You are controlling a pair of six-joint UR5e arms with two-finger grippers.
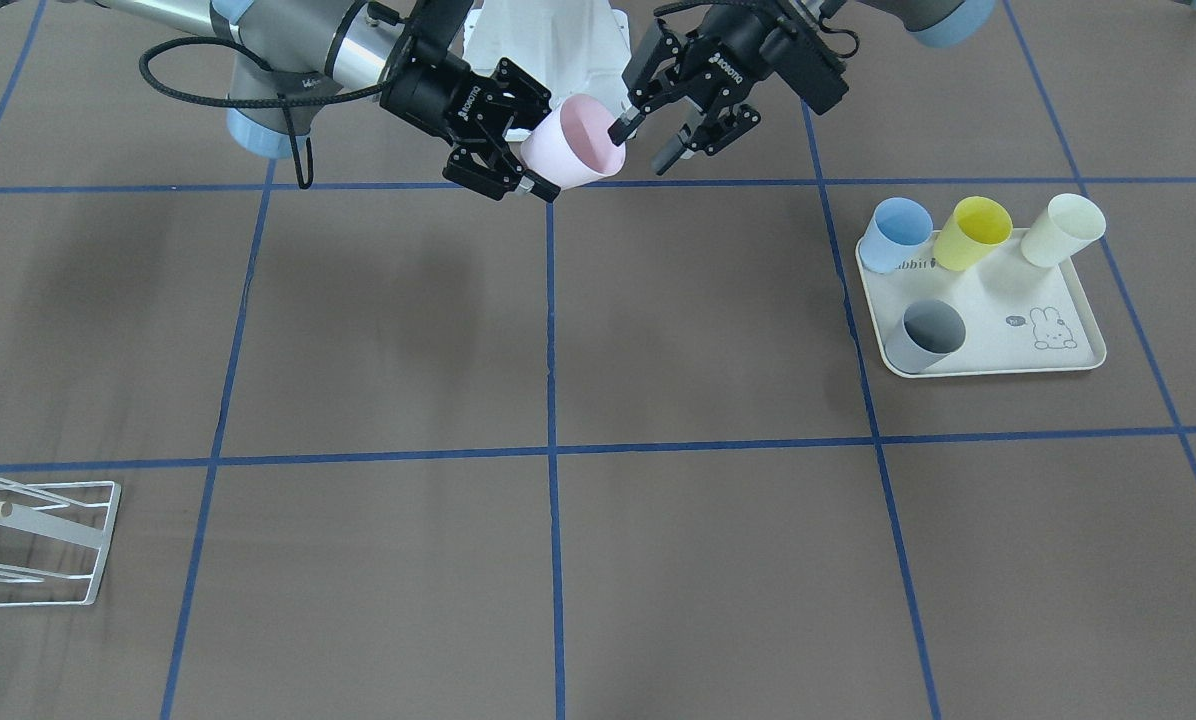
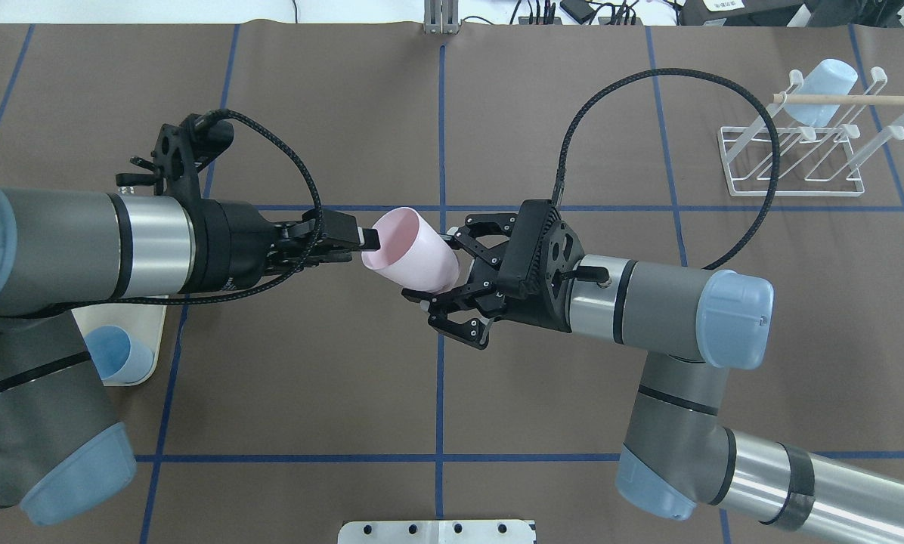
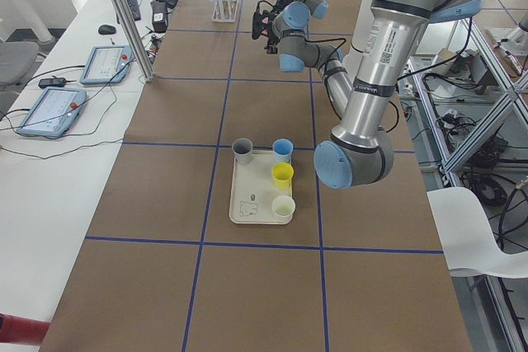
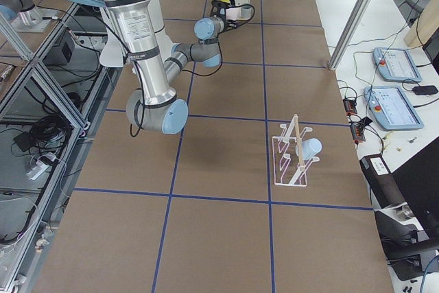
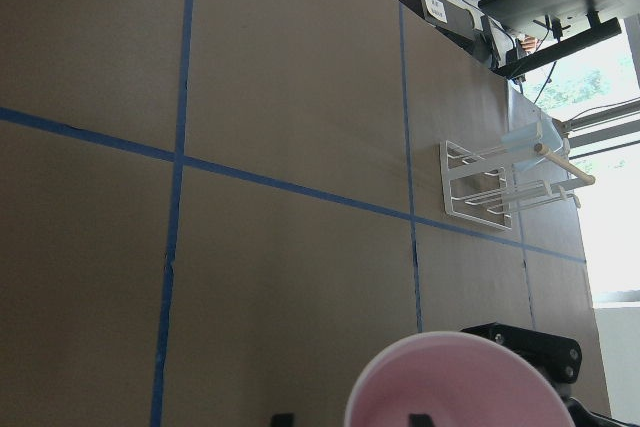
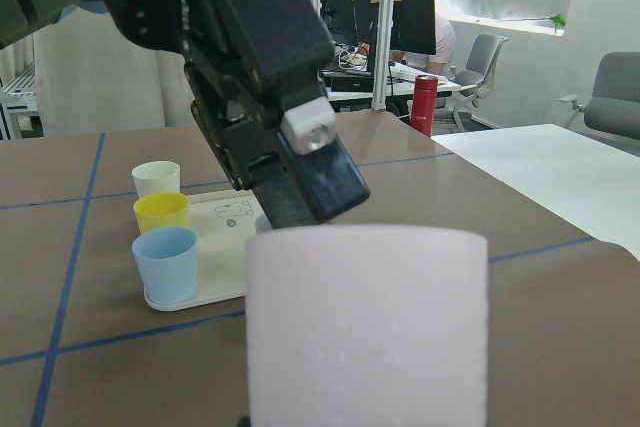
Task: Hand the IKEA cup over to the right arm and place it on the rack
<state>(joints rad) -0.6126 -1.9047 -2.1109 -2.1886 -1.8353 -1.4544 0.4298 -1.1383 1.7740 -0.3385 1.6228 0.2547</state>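
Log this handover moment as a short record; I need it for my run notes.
pink cup: in the air, between both grippers
right gripper: closed on the cup's base end
left gripper: jaws apart, straddling the cup's rim
rack: on the robot's right, one pale-blue cup on it
tray: blue cup, yellow cup, cream cup, grey cup, all upright

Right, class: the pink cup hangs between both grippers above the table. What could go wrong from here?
1. The left gripper is open with one finger inside the mouth of the pink cup; if the right gripper pulls sideways, the rim may snag and twist loose.
2. The right gripper holds the tapered cup near its base, so it might slip.
3. The rack already carries a blue cup; that spot must be avoided.
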